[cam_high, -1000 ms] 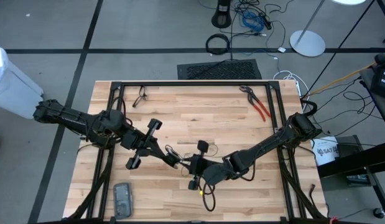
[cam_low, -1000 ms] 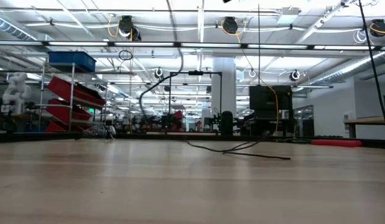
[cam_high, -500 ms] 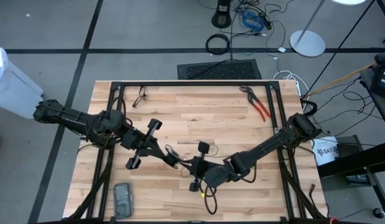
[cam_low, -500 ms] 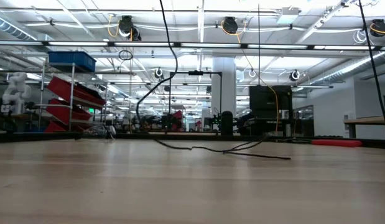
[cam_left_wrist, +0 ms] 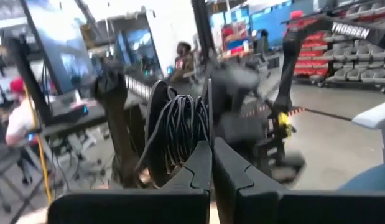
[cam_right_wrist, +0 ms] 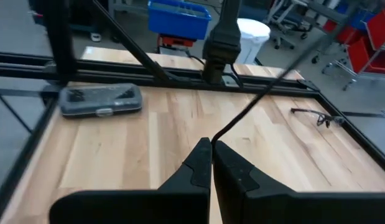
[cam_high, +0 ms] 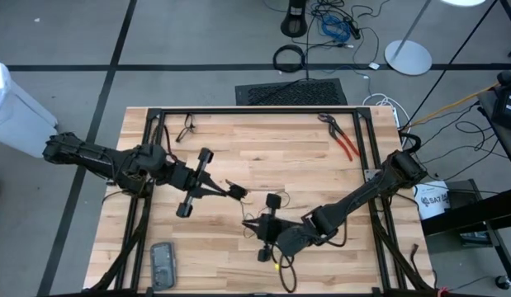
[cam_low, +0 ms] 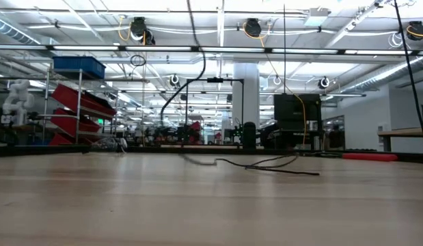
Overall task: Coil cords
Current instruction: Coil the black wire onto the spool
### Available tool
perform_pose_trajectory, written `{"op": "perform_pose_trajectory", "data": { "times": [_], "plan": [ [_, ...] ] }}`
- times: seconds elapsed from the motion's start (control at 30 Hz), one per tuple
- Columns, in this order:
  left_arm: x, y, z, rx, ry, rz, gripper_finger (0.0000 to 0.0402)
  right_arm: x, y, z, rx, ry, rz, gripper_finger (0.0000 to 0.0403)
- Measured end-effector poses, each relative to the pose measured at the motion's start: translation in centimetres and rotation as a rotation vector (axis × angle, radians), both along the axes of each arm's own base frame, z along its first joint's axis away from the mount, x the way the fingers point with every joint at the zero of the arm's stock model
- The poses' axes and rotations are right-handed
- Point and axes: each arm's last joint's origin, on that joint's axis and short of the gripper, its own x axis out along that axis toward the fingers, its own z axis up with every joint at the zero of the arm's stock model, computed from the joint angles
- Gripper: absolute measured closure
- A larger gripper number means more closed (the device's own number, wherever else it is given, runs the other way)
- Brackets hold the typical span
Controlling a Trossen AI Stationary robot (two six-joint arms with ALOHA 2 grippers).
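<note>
The cord is thin and black. Several of its turns form a small coil (cam_left_wrist: 183,121) at my left gripper (cam_high: 237,191), which is shut on it above the table's middle. From there one strand (cam_right_wrist: 260,93) runs straight to my right gripper (cam_high: 250,224), shut on it a little nearer the front edge. The cord's free tail (cam_high: 281,276) trails on the boards toward the near edge. In the low view part of the cord (cam_low: 266,166) lies on the table and another part rises out of the picture. My left gripper pinches the lower part of the coil (cam_left_wrist: 193,144), several turns together, between its two fingers. The fingers reach in level from the table's left. The coil stands up beyond the fingertips, clear of the table. My right gripper pinches a single strand of the cord (cam_right_wrist: 212,138) between its two fingers. The fingers come from the table's right, slanting a little downward. From the pinch the strand runs away in a straight, taut line toward the left arm.
Red-handled pliers (cam_high: 342,139) lie at the far right, a pair of glasses (cam_high: 186,129) at the far left, a grey case (cam_high: 163,264) at the near left corner. A black metal frame (cam_high: 255,110) borders the table.
My left gripper has swung toward the far edge and turned, taking the coil with it. My right gripper has drawn back toward the near right, so the two grippers stand farther apart. The cord's slack on the table has shifted.
</note>
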Motion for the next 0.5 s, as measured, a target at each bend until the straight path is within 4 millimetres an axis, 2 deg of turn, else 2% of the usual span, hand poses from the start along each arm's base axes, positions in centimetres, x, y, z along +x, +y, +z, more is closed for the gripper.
{"op": "perform_pose_trajectory", "data": {
  "times": [0.27,0.5],
  "plan": [
    [-0.7,0.6,-0.4,-0.009,0.087,0.022,0.04,-3.6,0.3,3.2,0.018,0.022,0.016,0.0403],
    [-0.8,0.7,-0.6,-0.047,0.126,0.038,0.04,-5.1,0.1,5.1,-0.022,0.006,0.041,0.0403]
  ]
}}
